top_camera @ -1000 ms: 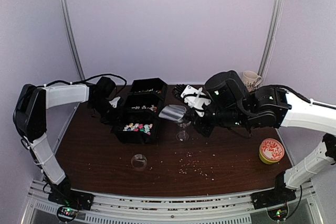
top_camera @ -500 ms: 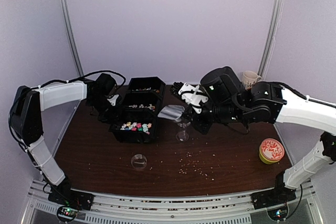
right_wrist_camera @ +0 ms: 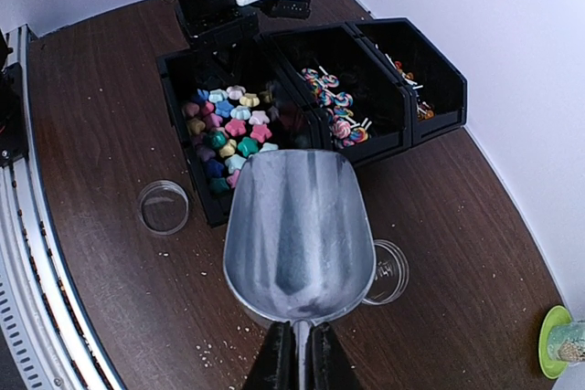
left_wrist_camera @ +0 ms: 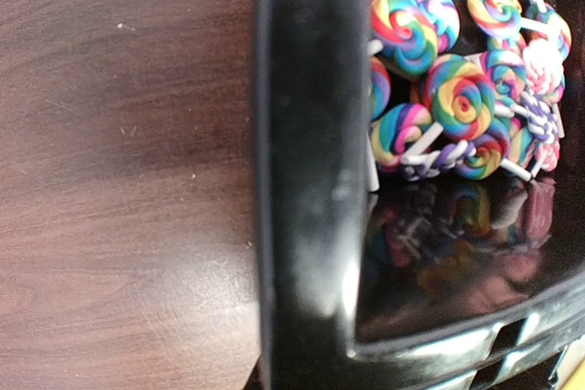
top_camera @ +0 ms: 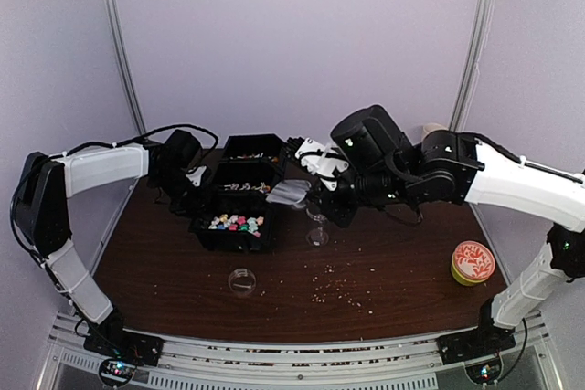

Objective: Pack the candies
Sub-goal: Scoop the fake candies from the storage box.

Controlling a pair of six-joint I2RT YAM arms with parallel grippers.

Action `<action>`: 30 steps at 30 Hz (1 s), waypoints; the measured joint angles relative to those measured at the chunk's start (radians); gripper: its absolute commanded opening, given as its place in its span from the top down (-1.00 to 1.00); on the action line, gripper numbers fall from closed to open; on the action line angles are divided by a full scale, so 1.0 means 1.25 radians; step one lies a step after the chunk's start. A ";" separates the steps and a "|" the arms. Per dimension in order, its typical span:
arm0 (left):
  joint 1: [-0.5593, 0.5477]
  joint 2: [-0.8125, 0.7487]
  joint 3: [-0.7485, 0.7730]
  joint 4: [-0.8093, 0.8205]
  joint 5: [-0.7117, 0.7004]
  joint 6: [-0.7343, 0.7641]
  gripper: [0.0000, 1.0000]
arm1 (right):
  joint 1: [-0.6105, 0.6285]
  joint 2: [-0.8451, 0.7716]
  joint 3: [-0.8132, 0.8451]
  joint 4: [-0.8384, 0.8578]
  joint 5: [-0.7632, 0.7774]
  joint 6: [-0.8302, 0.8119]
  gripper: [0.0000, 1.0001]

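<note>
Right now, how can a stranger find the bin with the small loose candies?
On the dark brown wooden table, find the row of three black plastic bins left of centre. It is the nearest bin, filled with small pink, yellow, blue and green candies; the bin behind it holds swirled lollipops.

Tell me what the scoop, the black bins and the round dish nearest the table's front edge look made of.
Scoop: metal, apparently; silvery brushed surface with dull streaky reflections. Black bins: likely moulded plastic; glossy, soft highlights along the rim. Round dish: clear plastic or glass, cannot tell which; the table shows through.
</note>
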 measured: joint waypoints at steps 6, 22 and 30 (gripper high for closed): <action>0.000 0.000 -0.004 0.000 -0.002 0.002 1.00 | -0.001 0.016 0.039 -0.027 0.000 -0.010 1.00; -0.009 -0.036 -0.022 -0.023 -0.034 -0.001 1.00 | -0.012 0.210 0.389 -0.235 0.000 -0.034 1.00; -0.013 -0.035 -0.045 -0.019 -0.054 0.000 1.00 | -0.011 0.284 0.496 -0.344 0.005 -0.038 1.00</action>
